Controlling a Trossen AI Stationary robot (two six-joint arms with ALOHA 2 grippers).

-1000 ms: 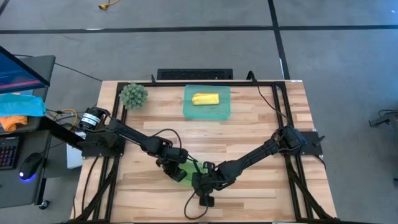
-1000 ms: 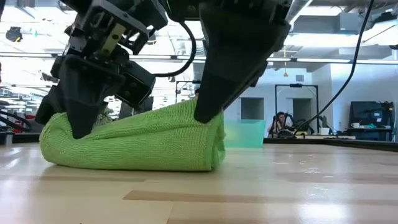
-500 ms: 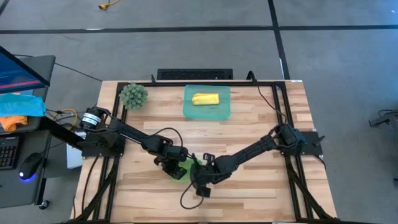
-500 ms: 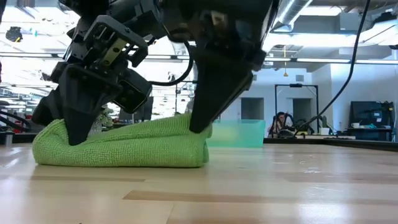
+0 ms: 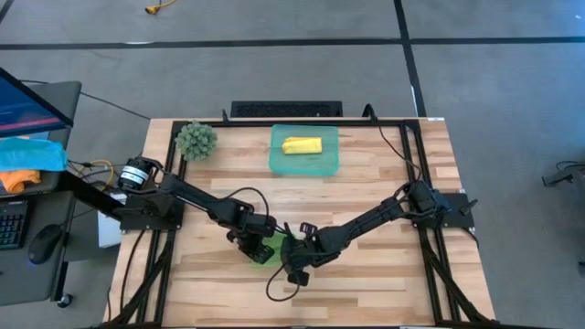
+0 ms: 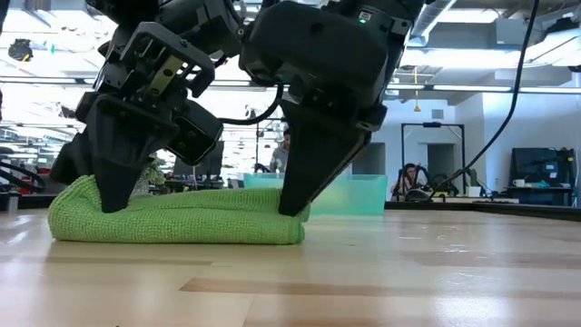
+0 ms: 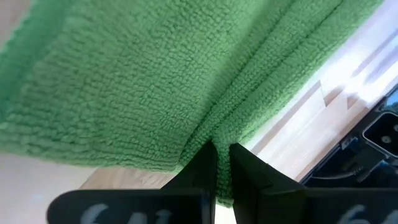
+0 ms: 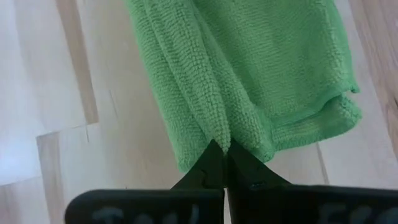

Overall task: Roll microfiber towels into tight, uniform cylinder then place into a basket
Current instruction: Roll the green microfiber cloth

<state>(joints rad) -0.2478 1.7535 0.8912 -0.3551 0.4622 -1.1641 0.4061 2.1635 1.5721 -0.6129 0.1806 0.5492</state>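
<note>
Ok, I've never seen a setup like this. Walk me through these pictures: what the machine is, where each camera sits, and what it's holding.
It is a robot with two dark arms at a wooden table. One camera looks straight down, one sits at table height, and one rides on each wrist. In the overhead view, the left gripper and the right gripper meet near the table's front. Both are shut, each pinching a fold of the green towel, which lies on the table as a low roll. At the back, the basket holds a rolled yellow towel. A green succulent-like plant sits beside it.

Open-plan lab, robot table, workstations behind
</note>
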